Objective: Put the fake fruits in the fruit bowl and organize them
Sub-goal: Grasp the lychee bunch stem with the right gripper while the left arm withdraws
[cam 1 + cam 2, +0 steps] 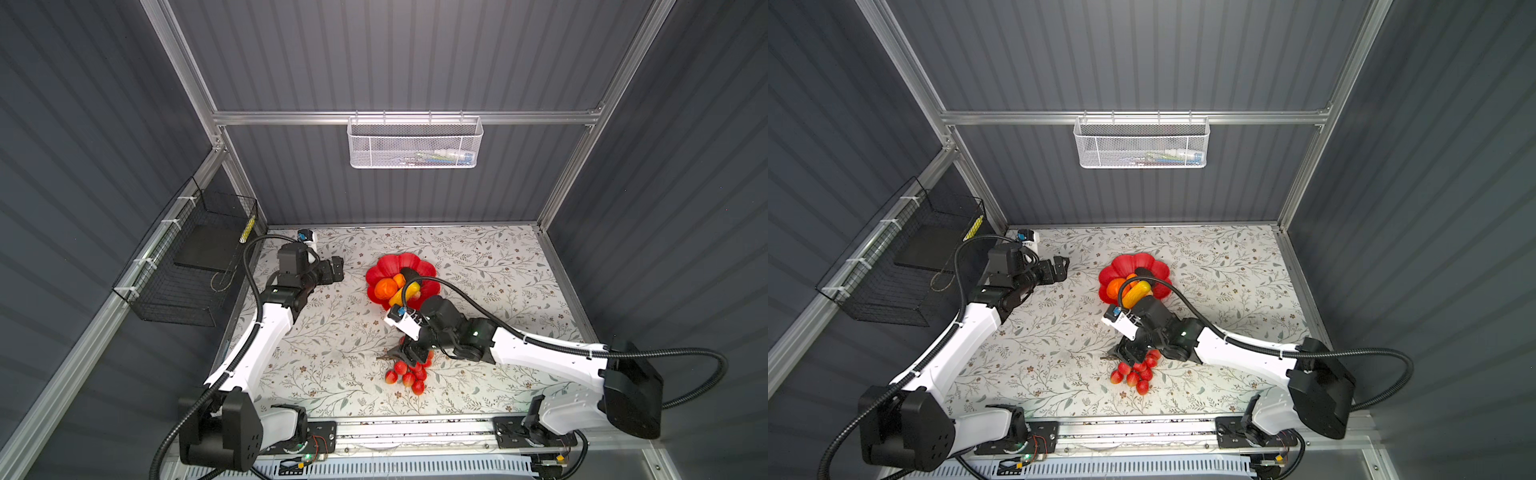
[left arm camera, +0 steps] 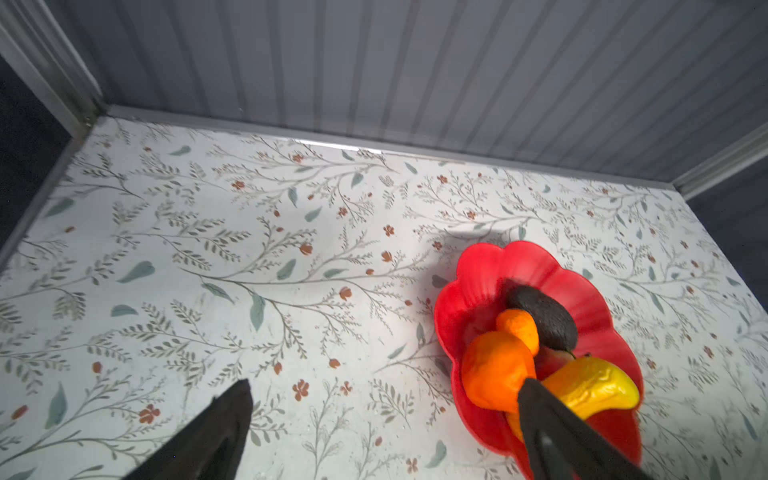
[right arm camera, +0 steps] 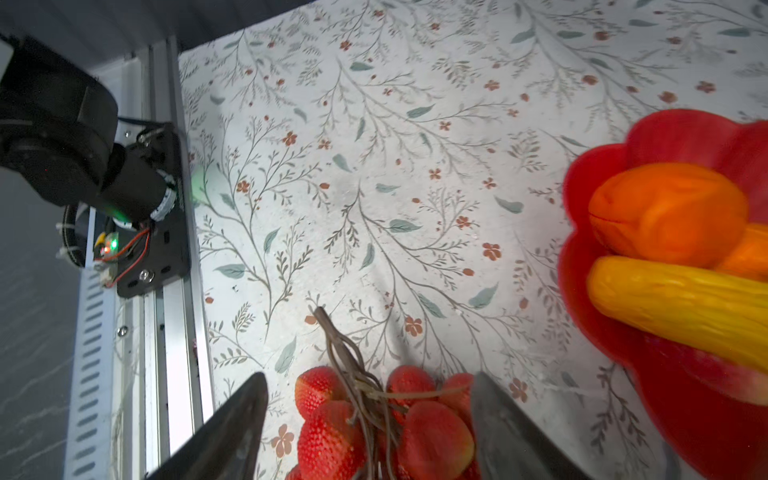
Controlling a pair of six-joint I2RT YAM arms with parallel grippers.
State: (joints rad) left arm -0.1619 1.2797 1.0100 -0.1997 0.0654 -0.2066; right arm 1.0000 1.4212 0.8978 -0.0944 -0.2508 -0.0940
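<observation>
The red flower-shaped fruit bowl (image 1: 390, 259) (image 1: 1133, 261) (image 2: 478, 274) (image 3: 673, 129) sits mid-table. It holds a large orange round (image 1: 384, 287) (image 2: 496, 374) (image 3: 665, 212), a smaller orange round (image 2: 519, 328), the dark avocado (image 1: 409, 274) (image 2: 544, 316) and the yellow oblong (image 1: 405, 294) (image 2: 594, 386) (image 3: 681, 299). The red strawberry bunch (image 1: 409, 376) (image 1: 1136, 376) (image 3: 332, 440) lies on the mat nearer the front, brown stem pointing left. My right gripper (image 1: 409, 353) (image 1: 1129, 353) (image 3: 369, 378) is above it, open, its fingers not yet down around the bunch. My left gripper (image 1: 338, 266) (image 1: 1064, 266) (image 2: 386, 381) hangs open and empty left of the bowl.
A white mesh basket (image 1: 415, 143) hangs on the back wall. A black wire basket (image 1: 187, 266) is fixed to the left wall. The metal rail (image 1: 415, 428) with both arm bases runs along the front edge. The right arm's cable arcs over the bowl.
</observation>
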